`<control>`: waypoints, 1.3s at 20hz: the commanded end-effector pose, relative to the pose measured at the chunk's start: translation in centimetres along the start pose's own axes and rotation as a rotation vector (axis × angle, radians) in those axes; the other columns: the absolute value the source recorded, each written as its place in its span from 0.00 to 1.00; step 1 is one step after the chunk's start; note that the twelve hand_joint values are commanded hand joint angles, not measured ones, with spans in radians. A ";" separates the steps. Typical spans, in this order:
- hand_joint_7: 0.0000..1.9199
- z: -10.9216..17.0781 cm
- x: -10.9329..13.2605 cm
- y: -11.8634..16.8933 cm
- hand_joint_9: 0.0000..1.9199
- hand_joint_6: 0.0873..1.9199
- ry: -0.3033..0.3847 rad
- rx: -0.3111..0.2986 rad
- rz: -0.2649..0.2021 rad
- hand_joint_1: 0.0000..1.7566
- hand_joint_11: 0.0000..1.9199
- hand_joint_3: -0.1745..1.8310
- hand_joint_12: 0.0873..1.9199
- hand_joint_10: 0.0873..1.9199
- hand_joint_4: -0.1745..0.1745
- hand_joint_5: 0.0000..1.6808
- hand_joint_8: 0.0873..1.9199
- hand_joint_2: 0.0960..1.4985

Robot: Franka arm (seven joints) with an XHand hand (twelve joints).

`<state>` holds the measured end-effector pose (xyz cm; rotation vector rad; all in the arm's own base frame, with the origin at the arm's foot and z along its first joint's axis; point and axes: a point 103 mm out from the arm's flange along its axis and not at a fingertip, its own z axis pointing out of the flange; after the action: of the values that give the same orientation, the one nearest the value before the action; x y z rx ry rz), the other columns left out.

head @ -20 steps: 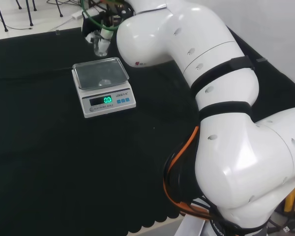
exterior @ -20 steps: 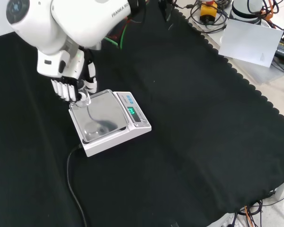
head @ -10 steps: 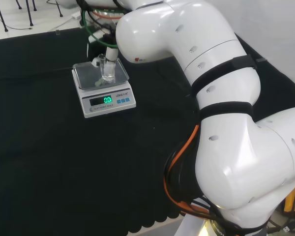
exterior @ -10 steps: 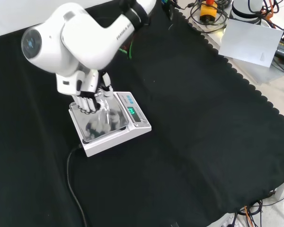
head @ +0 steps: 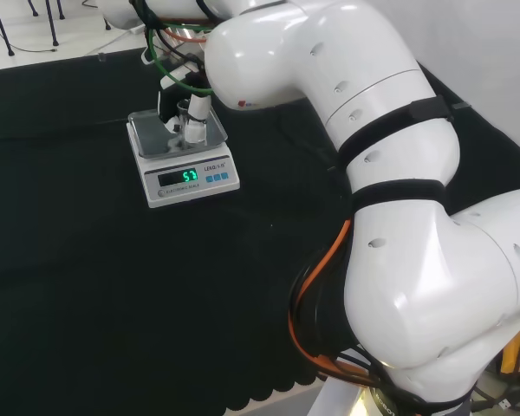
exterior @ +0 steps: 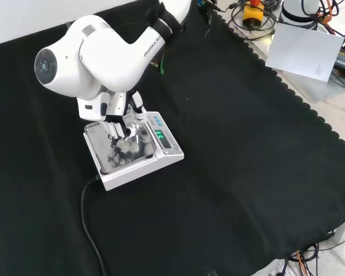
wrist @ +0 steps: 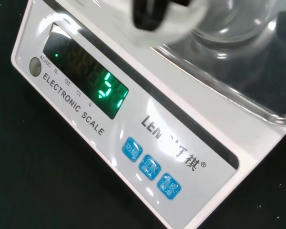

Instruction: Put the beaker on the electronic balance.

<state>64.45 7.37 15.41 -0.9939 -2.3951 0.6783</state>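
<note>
- My hand (exterior: 116, 118) sits low over the electronic balance (exterior: 133, 150), fingers (exterior: 118, 131) curled around the clear beaker (head: 191, 126).
- The beaker stands upright on the pan, toward its 4 o'clock side in the head view.
- The balance's green display (wrist: 86, 71) is lit.

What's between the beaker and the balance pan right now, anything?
Nothing visible. The beaker stands on the pan of the balance, with the hand curled round it. The pan carries nothing else.
</note>
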 end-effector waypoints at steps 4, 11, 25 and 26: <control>0.16 -2.9 0.1 -1.9 0.25 0.36 -0.023 -0.047 -0.010 0.53 0.37 0.00 0.62 0.38 0.42 0.17 0.40 0.57; 0.12 -2.8 0.5 -2.8 0.15 0.25 -0.037 -0.047 0.006 0.49 0.25 0.00 0.69 0.43 0.46 0.15 0.38 0.54; 0.24 -5.7 2.0 -14.9 0.31 0.37 -0.164 -0.438 0.253 0.53 0.26 0.00 0.68 0.38 0.46 0.30 0.37 0.63; 0.21 -5.6 1.9 -14.7 0.26 0.36 -0.155 -0.428 0.244 0.52 0.21 0.00 0.70 0.39 0.47 0.24 0.37 0.62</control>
<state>61.57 4.50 23.20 -1.2230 -2.5440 0.5732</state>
